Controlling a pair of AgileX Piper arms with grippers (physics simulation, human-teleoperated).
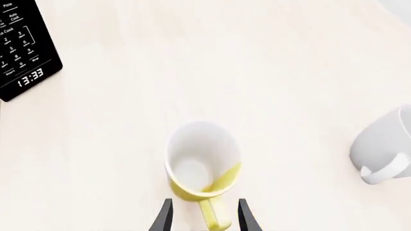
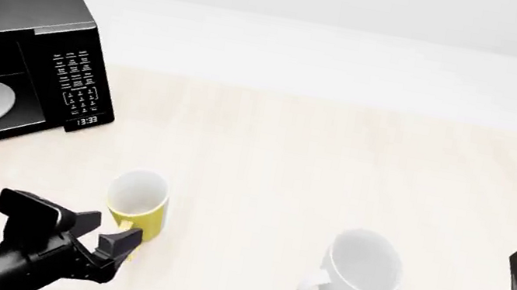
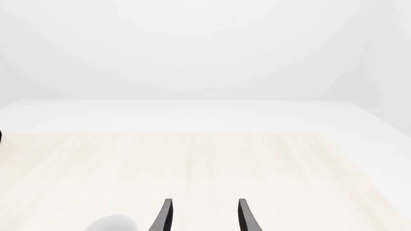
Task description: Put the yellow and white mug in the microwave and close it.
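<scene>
The table [image 2: 339, 166] looks like pale, matt wood with a faint lengthwise grain. On it the yellow and white mug [image 2: 137, 205] and the all-white mug [image 2: 359, 276] both look like smooth glazed ceramic. The microwave [image 2: 11, 56] has a matt black casing (plastic or painted metal, hard to tell) and a glossier dark door. The left gripper [image 2: 112, 245] is dull black.

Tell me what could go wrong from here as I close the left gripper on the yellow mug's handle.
1. The left gripper is open with the handle between its fingers, near their tips; a shallow pinch may let the yellow and white mug swing or slip.
2. Pushing forward before closing could tip or shove the upright mug.
3. The microwave sits far left; its door position is unclear here, so the carry may hit it.
</scene>
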